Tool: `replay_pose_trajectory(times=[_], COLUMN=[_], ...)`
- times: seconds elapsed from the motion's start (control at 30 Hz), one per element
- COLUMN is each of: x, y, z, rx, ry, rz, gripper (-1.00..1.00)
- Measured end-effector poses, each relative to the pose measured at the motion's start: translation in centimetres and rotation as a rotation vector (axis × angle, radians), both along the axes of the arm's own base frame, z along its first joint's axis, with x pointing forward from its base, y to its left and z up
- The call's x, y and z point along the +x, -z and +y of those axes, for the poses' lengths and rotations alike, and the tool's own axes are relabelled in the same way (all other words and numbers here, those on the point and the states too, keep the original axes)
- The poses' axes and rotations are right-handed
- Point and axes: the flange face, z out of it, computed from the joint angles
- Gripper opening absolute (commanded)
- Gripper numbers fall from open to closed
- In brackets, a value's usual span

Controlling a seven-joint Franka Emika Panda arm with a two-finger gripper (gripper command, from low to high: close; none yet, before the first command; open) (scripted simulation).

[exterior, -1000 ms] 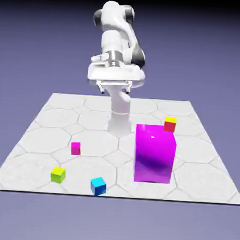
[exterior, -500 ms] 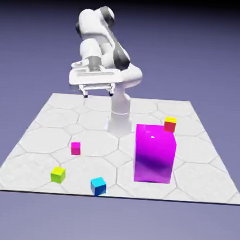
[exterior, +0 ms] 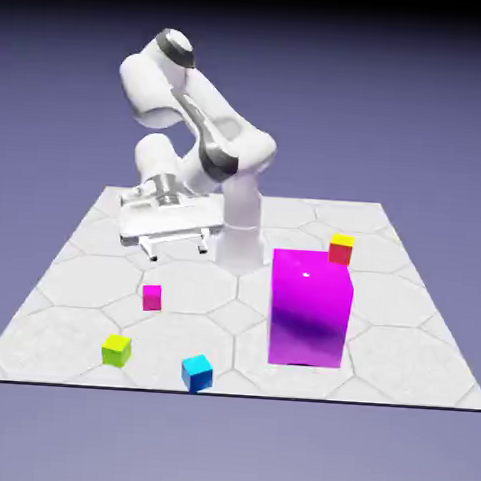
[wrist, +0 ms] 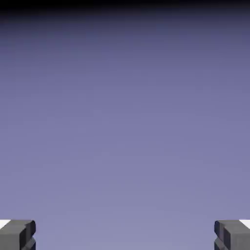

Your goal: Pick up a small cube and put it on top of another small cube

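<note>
The hand view shows only backdrop beyond the spread, empty tool (wrist: 125,235); the exterior view adds the blue cube (exterior: 197,373) near the surface's (exterior: 276,382) front edge

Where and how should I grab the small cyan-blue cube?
Best from straight above, I think: close the pincer on two opposite upright sides of the small cyan-blue cube. Its flat faces suit that; it sits turned slightly, so rotate to match. No other cube touches it.
</note>
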Motion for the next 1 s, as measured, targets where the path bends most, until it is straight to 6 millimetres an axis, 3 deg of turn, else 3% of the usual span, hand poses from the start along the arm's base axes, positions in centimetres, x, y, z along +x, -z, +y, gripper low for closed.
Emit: replay_pose_trajectory(times=[0.23,0.47,0.53,0.8,0.83,0.9,1.0], x=[0.1,-1.4,-1.6,1.4,1.6,1.6,0.8], y=[8.3,17.2,18.0,22.7,23.4,23.4,21.3], z=[0.6,1.9,2.0,3.4,3.8,3.8,2.9], rx=[-0.048,-0.129,-0.139,-0.139,-0.138,-0.138,-0.138], ry=[-0.058,-0.14,-0.15,-0.148,-0.149,-0.15,-0.146], rz=[0.081,0.185,0.196,0.191,0.196,0.197,0.184], gripper=[0.0,0.0,0.0,0.0,-1.0,-1.0,-1.0])
